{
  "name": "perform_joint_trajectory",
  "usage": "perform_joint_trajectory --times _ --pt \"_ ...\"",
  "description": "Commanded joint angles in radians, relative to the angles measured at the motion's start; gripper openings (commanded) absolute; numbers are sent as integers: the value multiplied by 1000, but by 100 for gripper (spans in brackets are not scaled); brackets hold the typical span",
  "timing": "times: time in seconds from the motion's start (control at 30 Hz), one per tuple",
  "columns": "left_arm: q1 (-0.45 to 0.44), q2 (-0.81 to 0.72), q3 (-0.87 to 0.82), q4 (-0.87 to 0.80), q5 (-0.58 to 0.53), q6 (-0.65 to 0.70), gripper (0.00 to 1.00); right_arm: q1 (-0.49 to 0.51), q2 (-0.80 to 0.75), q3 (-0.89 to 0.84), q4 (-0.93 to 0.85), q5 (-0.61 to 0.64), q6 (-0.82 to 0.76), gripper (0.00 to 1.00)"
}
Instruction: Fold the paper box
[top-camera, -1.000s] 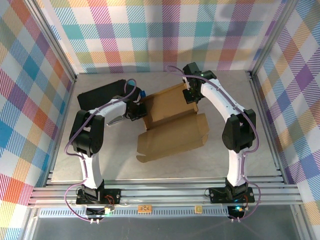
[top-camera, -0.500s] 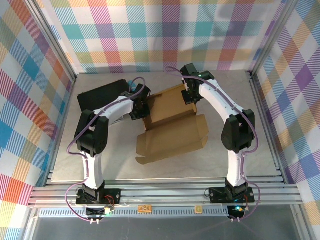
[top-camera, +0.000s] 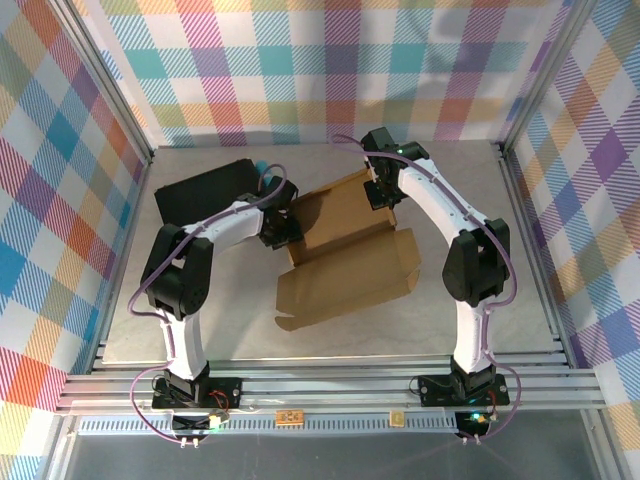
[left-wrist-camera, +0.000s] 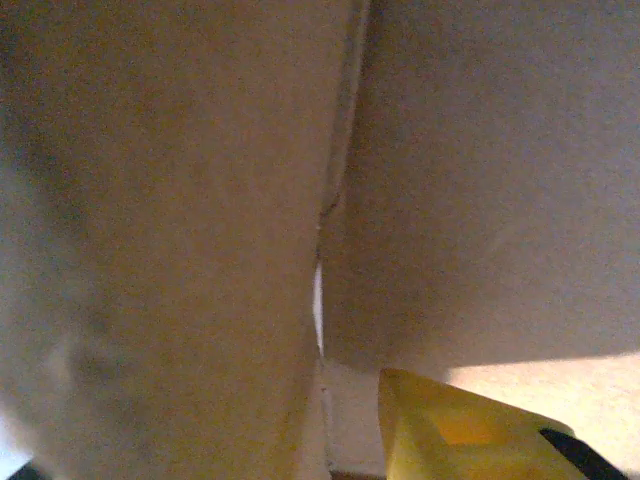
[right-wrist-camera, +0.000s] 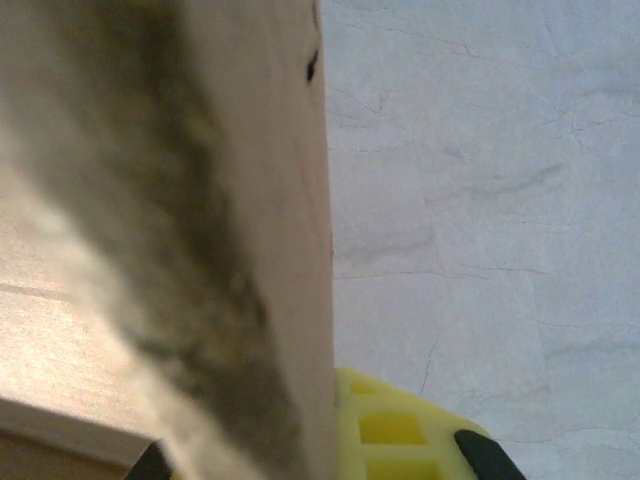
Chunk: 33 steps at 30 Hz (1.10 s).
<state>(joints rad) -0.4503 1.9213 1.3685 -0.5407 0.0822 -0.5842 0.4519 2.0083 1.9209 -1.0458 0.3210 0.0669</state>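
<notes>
The paper box (top-camera: 345, 255) lies unfolded in the middle of the table, brown corrugated cardboard with creased flaps. My left gripper (top-camera: 285, 228) presses against its left rear edge. In the left wrist view cardboard (left-wrist-camera: 200, 200) sits right in front of the lens, with one yellow finger (left-wrist-camera: 460, 430) at the lower right and the other finger hidden. My right gripper (top-camera: 381, 195) is at the box's right rear flap. In the right wrist view that upright flap (right-wrist-camera: 230, 200) runs down between the jaws, tight against the yellow finger (right-wrist-camera: 400, 430).
A black rectangular case (top-camera: 200, 185) lies at the back left, just behind the left arm. Bare grey table (top-camera: 480, 300) stretches to the right of the box and in front of it. Aluminium frame rails and checked walls close in the workspace.
My left gripper has moved a little nearer, onto the box's left rear corner. The cardboard there has shifted. The right gripper has stayed on its flap.
</notes>
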Motion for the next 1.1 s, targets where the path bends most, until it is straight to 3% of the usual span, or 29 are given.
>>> perform_joint_trajectory --times 0.0,0.23,0.57,0.8,1.07 --pt "-14 -27 -31 8 54 -8 34 7 -16 22 8 -27 20 0" --pt "-26 19 10 -80 -52 19 0 7 -20 16 7 -19 14 0" --pt "-64 37 105 -233 -231 20 0 23 -12 9 -22 157 -42 0" --pt "-65 39 131 -259 -241 18 0 59 11 12 -28 271 -95 0" --pt "-65 31 154 -269 -235 13 0 66 9 25 -22 250 -92 0"
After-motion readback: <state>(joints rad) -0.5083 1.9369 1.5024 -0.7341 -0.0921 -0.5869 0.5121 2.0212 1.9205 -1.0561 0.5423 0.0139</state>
